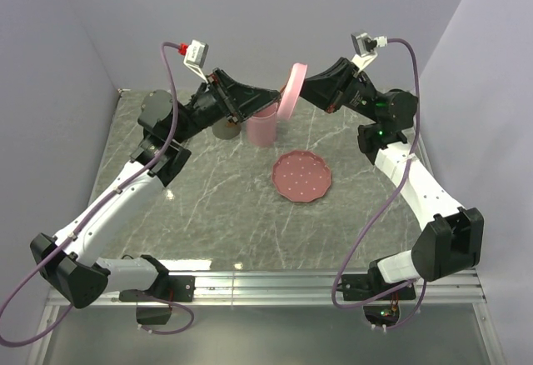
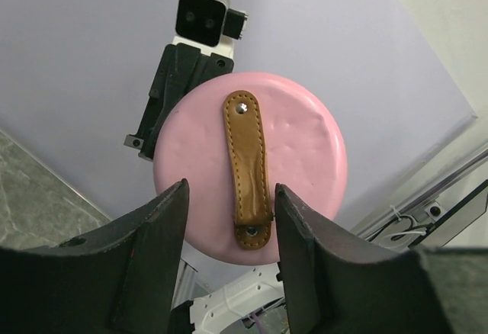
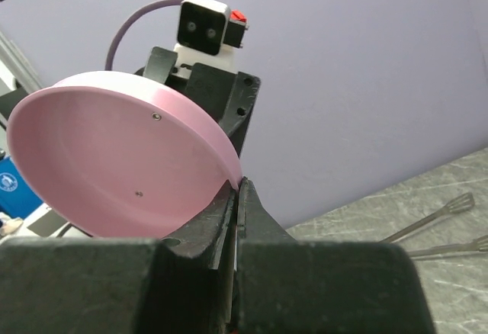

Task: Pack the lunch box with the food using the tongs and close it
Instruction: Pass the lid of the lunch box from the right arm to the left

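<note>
L tool (image 2: 230,189) is spread, nothing btwn its fingers; I see it pointing at the strap side of the lid (image 2: 305,143), brown strap (image 2: 245,170) running 12 to 6. R tool (image 3: 238,189) is pressed together on the lid's rim, pinching it; lid stands tilted on edge. On my top cam the pink lunch box (image 1: 262,127) sits upright twd 12 o'clock on the bench (image 1: 208,198); lid at its 1 o'clock, can't tell if touching; pink plate (image 1: 302,176) at the box's 5 o'clock, apart. Tongs (image 3: 431,231) lie on the bench, 4 o'clock in R wrist cam.
</note>
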`<control>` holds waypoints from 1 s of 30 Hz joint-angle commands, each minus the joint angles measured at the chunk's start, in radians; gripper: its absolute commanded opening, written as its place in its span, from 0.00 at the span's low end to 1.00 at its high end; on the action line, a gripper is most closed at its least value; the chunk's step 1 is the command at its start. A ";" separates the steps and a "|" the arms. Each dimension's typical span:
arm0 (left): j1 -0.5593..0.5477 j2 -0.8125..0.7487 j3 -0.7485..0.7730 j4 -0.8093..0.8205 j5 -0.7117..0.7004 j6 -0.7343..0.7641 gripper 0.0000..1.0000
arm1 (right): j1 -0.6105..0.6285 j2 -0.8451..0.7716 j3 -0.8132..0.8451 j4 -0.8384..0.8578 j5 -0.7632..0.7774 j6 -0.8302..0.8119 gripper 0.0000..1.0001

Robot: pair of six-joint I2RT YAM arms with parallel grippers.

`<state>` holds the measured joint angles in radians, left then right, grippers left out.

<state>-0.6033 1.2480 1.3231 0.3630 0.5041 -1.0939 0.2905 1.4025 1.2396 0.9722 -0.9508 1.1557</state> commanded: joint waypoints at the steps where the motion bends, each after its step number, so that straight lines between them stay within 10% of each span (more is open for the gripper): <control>1: -0.016 -0.005 0.007 0.040 0.020 -0.004 0.53 | 0.007 -0.034 0.026 -0.021 0.033 -0.051 0.00; 15: -0.053 0.002 -0.002 0.051 0.039 -0.023 0.35 | 0.012 -0.039 0.035 -0.086 0.040 -0.154 0.00; 24: -0.058 0.002 -0.018 0.034 0.028 -0.003 0.01 | 0.013 -0.042 0.029 -0.113 0.037 -0.166 0.00; 30: -0.046 0.005 0.001 0.018 0.039 0.042 0.01 | 0.015 -0.053 0.024 -0.177 0.041 -0.194 0.04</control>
<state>-0.6430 1.2572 1.3109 0.3729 0.5068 -1.0847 0.2958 1.3849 1.2400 0.8318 -0.9409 0.9993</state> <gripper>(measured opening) 0.035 0.036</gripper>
